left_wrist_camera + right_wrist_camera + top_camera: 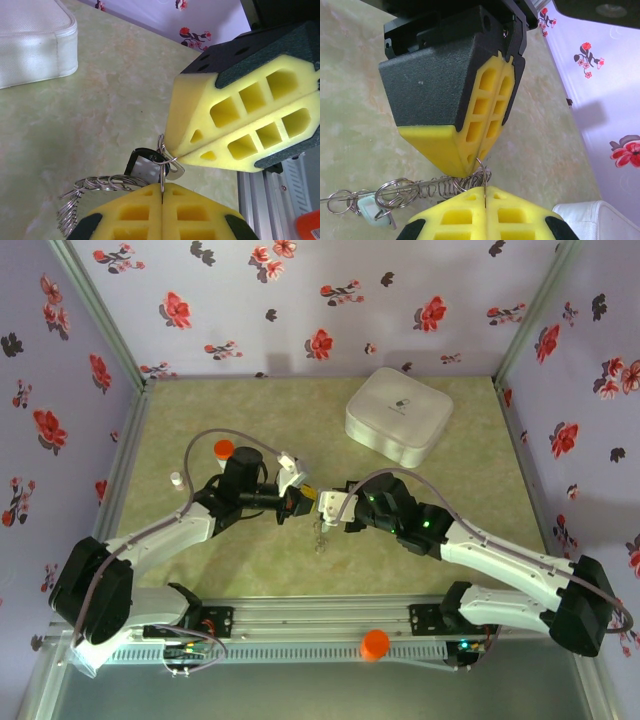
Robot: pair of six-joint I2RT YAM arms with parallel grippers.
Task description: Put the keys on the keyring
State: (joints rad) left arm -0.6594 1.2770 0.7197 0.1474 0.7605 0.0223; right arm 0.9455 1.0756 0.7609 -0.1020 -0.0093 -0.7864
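Observation:
Both grippers meet over the middle of the table, left gripper (298,502) and right gripper (332,506) tip to tip. My left gripper (162,194) is shut on a thin wire ring of the keyring (100,182), a floppy chain of linked metal rings trailing to the left. The right gripper (172,151) is shut on the same ring cluster from above. The black-headed key (141,159) and the silver key (176,171) hang there between the two tips. In the right wrist view my right gripper (484,194) pinches a ring edge-on, the left gripper (471,171) shut beside it, the keyring (420,189) stretching left.
A white rounded-square box (398,415) stands at the back right. An orange-capped vial (224,448) lies behind the left arm. An orange cap (375,643) rests on the front rail. A pale tag (368,207) hangs on the chain's far end.

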